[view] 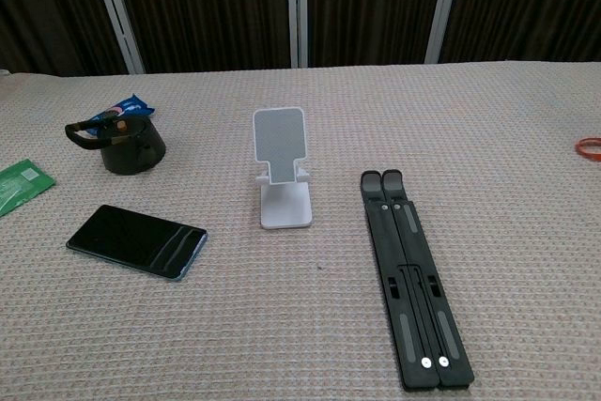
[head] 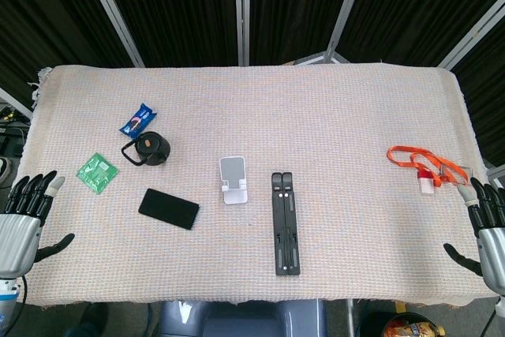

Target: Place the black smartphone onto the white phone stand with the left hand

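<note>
The black smartphone (head: 169, 208) (view: 137, 240) lies flat, screen up, left of centre on the cloth. The white phone stand (head: 233, 180) (view: 283, 178) stands upright just right of it, with nothing on it. My left hand (head: 26, 219) hovers at the table's left edge, fingers spread and holding nothing, well to the left of the phone. My right hand (head: 488, 230) is at the far right edge, fingers apart and holding nothing too. Neither hand shows in the chest view.
A folded black laptop stand (head: 285, 222) (view: 411, 274) lies right of the white stand. A black round pot (head: 147, 148) (view: 125, 144), a blue snack wrapper (head: 136, 119) and a green packet (head: 96, 170) sit at the left. An orange lanyard (head: 422, 161) lies at the right.
</note>
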You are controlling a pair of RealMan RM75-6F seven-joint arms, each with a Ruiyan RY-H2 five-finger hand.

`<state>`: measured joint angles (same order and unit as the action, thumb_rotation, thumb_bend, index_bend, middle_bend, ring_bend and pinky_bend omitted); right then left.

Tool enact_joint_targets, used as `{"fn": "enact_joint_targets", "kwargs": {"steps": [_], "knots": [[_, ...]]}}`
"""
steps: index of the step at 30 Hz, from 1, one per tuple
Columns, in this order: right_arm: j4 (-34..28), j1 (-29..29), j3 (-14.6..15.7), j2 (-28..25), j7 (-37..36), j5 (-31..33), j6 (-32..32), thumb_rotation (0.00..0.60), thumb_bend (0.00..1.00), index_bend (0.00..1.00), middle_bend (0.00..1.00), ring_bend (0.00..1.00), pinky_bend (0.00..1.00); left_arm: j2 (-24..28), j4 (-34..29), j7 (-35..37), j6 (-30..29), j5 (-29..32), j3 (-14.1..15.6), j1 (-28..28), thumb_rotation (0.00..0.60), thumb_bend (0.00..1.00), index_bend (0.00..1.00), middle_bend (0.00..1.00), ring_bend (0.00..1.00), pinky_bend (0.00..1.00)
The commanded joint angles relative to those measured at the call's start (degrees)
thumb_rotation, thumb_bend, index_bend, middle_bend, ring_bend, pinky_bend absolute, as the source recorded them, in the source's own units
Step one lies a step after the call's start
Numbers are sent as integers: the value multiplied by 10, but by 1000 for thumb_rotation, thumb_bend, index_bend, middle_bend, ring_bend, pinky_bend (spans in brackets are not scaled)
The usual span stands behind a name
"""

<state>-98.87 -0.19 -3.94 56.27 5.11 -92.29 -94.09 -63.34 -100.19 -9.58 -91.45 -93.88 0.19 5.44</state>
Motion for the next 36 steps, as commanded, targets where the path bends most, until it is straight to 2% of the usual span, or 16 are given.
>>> {"fn": "enact_joint_targets", "kwargs": {"steps": [1, 6, 10, 13, 17, 22, 27, 36], "knots": [[-1, 0, 0, -1, -3, 1, 1, 600, 0, 0, 0, 0, 0, 0, 0, -1, 1, -1, 0, 0, 600, 0, 0, 0, 0, 0], [-1, 1, 2, -1, -3, 0, 5, 600, 0, 0, 0, 0, 0, -2, 6, -5, 13, -6, 2, 4, 600, 0, 0, 0, 0, 0], [-3, 3, 0, 0, -2, 5, 9, 600, 0, 0, 0, 0, 0, -12, 7, -17, 76, -9, 4, 37, 600, 0, 0, 0, 0, 0], [-5, 8, -3, 1, -1, 12, 19, 600, 0, 0, 0, 0, 0, -31, 9, -33, 173, 5, -1, 89, 600, 0, 0, 0, 0, 0], [1, 19, -5, 6, -5, 16, 37, 600, 0, 0, 0, 0, 0, -67, 22, -78, 312, 68, -24, 166, 600, 0, 34, 0, 0, 5], [12, 29, -2, 14, 2, 13, 53, 600, 0, 0, 0, 0, 0, -123, 53, -161, 436, 168, -51, 244, 600, 0, 137, 7, 66, 115], [14, 29, -4, 17, 7, 22, 55, 600, 0, 0, 0, 0, 0, -154, 80, -192, 459, 204, -61, 276, 600, 0, 200, 88, 157, 219], [18, 27, -7, 18, 9, 36, 54, 600, 0, 0, 0, 0, 0, -172, 116, -232, 488, 264, -56, 313, 600, 0, 204, 120, 196, 260]]}}
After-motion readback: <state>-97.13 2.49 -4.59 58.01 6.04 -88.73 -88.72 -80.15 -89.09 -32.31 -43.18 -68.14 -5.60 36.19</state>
